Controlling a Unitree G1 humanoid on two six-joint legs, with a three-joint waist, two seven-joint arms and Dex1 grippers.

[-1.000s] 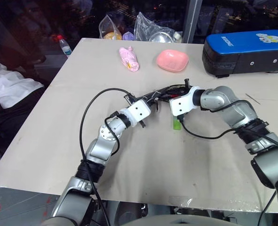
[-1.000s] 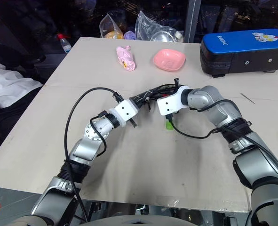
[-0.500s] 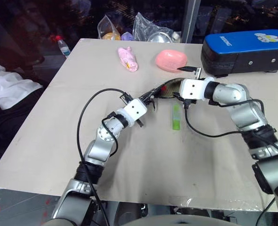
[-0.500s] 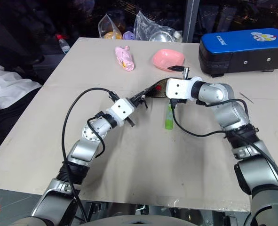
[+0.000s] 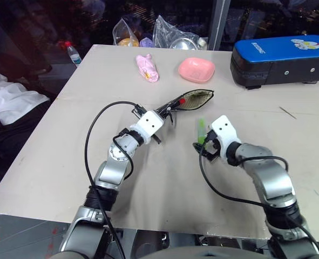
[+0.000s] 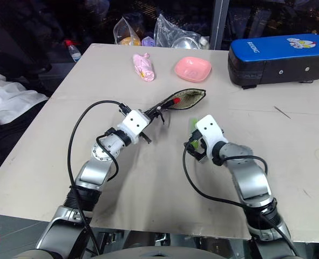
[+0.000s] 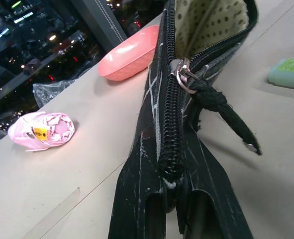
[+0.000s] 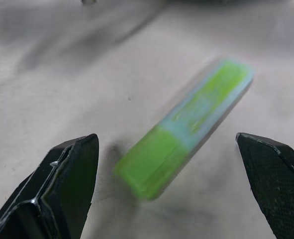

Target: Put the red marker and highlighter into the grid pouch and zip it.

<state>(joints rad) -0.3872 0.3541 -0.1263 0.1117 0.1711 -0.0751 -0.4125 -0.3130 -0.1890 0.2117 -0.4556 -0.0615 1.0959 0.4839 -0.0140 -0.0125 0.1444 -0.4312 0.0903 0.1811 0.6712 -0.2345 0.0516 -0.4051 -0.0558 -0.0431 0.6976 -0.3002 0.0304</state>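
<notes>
The grid pouch [image 5: 194, 99] sits near the middle of the table [image 5: 56, 162], its near-left end clamped in the left gripper [image 5: 167, 115], its mouth gaping toward the far-right corner. The red marker [image 5: 181, 101] lies inside it. The highlighter [image 5: 202, 129] lies on the table just nearer than the pouch, between the spread fingers of the right gripper [image 8: 169, 189]. Along the far edge stand a wrapped packet [image 5: 148, 67], a soap dish [image 5: 197, 69] to its right, and a hard case [image 5: 280, 54] at the far-right corner.
</notes>
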